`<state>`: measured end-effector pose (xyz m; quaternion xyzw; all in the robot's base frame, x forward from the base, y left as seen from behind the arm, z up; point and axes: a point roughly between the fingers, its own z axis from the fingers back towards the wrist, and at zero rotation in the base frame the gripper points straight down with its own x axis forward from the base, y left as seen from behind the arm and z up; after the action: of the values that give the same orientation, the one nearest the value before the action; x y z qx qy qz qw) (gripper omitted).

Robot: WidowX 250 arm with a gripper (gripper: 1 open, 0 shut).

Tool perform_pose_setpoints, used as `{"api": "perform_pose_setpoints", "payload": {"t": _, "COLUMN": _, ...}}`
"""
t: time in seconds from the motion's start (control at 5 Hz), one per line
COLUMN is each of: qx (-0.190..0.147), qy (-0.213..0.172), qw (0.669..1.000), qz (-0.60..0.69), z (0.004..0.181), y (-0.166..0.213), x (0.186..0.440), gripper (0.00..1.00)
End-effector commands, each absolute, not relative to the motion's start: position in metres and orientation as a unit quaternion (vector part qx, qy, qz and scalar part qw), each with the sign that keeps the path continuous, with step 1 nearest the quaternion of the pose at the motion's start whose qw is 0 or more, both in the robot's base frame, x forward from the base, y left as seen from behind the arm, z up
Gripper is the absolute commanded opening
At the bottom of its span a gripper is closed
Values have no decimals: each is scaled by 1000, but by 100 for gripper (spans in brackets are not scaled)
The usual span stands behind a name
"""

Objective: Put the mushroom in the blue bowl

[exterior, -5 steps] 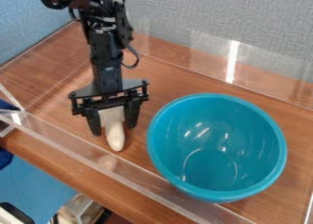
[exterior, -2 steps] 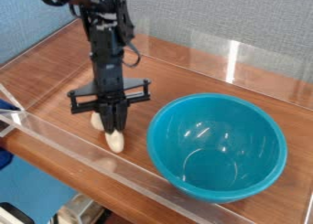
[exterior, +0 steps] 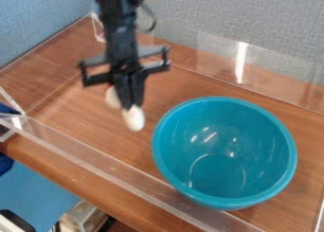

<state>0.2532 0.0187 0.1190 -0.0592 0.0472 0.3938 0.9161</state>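
In the single camera view, the mushroom [exterior: 131,116] is being held in the closed gripper [exterior: 128,100], which is pointing straight down from the dark arm [exterior: 120,27]. The mushroom is hanging clear of the wooden table [exterior: 76,94], its long axis running close to vertical with the lower end leaning slightly toward the right of the picture. Only the pale cream stem is being shown below the fingers; the pale upper end is sticking out beside them on the left of the picture, and the frame is being blurred there. The mushroom is positioned just beside the upper left rim of the blue bowl [exterior: 272,174], outside it and apart from it. The bowl is sitting upright on the table, glossy inside. No brand, label or readable writing is being shown anywhere.
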Motion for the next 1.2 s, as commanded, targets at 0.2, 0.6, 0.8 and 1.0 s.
{"api": "perform_pose_setpoints", "payload": {"t": 0.2, "qx": -78, "qy": 40, "qw": 936, "qz": 341, "z": 146, "y": -51, "x": 267, "gripper": 0}}
{"api": "perform_pose_setpoints", "payload": {"t": 0.6, "qx": -62, "qy": 41, "qw": 944, "qz": 322, "z": 130, "y": -91, "x": 278, "gripper": 0}}
{"api": "perform_pose_setpoints", "payload": {"t": 0.8, "qx": -55, "qy": 31, "qw": 926, "qz": 373, "z": 124, "y": -77, "x": 281, "gripper": 0}}
{"api": "perform_pose_setpoints", "payload": {"t": 1.0, "qx": -50, "qy": 23, "qw": 911, "qz": 409, "z": 117, "y": -63, "x": 287, "gripper": 0}}
